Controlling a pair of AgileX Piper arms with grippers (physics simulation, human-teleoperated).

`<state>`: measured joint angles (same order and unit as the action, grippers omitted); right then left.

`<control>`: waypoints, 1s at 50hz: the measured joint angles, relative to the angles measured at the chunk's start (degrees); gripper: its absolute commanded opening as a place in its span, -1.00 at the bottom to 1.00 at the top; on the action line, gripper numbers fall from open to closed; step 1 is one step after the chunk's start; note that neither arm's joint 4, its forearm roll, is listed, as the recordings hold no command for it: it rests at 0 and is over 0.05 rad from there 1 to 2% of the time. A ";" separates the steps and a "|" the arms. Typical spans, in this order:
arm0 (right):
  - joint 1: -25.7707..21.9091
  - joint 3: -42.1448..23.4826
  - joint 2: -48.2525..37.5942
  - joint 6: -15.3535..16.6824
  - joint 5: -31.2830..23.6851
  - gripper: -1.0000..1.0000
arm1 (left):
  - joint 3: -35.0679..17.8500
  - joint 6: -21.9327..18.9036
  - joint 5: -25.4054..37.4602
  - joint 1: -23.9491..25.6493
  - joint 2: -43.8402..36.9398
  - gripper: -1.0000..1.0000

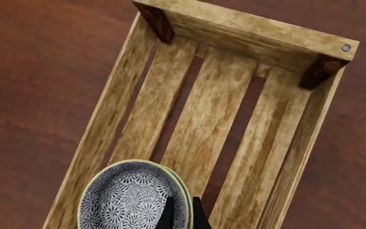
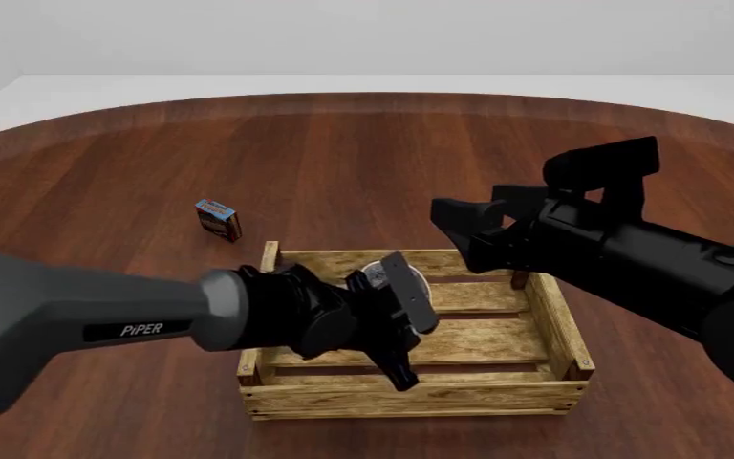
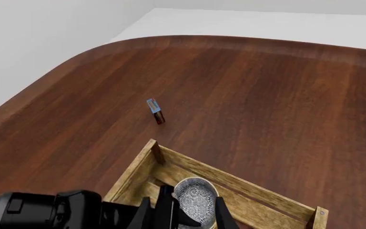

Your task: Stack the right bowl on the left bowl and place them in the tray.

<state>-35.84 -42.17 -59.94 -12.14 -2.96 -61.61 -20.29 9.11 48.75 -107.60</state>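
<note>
Over the dark wooden desk [image 2: 341,143], the slatted tray [image 2: 569,330] receives stacked patterned bowls [image 1: 132,198], their rim pinched by the left end effector [image 1: 183,213]. The right end effector [image 2: 450,218] hovers above the tray, grip indiscernible. A small red-blue box [image 2: 218,218] stands apart.

We are seeing even, soft light in all views (no glare), renders staying sharp, shadows barely showing under the tray [image 2: 495,397].

Two stacked bowls [image 1: 132,198], one wooden tray [image 2: 558,335], one small red-blue box [image 2: 218,219], two arms.
</note>
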 measured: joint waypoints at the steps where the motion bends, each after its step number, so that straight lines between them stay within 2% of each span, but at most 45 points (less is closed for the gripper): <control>1: 0.00 0.00 -0.02 0.00 0.01 1.00 | 0.00 0.05 -0.04 0.03 -0.02 -1.00; 4: 0.00 -0.01 -0.08 0.00 0.03 1.00 | 0.10 0.14 -0.16 0.07 -0.01 -1.00; 5: 0.01 -0.01 -0.09 0.01 0.03 1.00 | 0.14 0.17 -0.21 0.08 0.00 1.00; 22: -0.01 -0.06 -0.12 0.02 0.00 1.00 | 1.69 -0.61 -0.79 -1.13 1.10 1.00; 50: 0.00 0.01 -0.12 0.07 0.05 1.00 | 5.73 -2.90 0.58 -2.26 9.63 1.00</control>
<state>-35.84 -42.16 -60.07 -12.07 -2.91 -55.88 -23.19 9.69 46.50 -97.97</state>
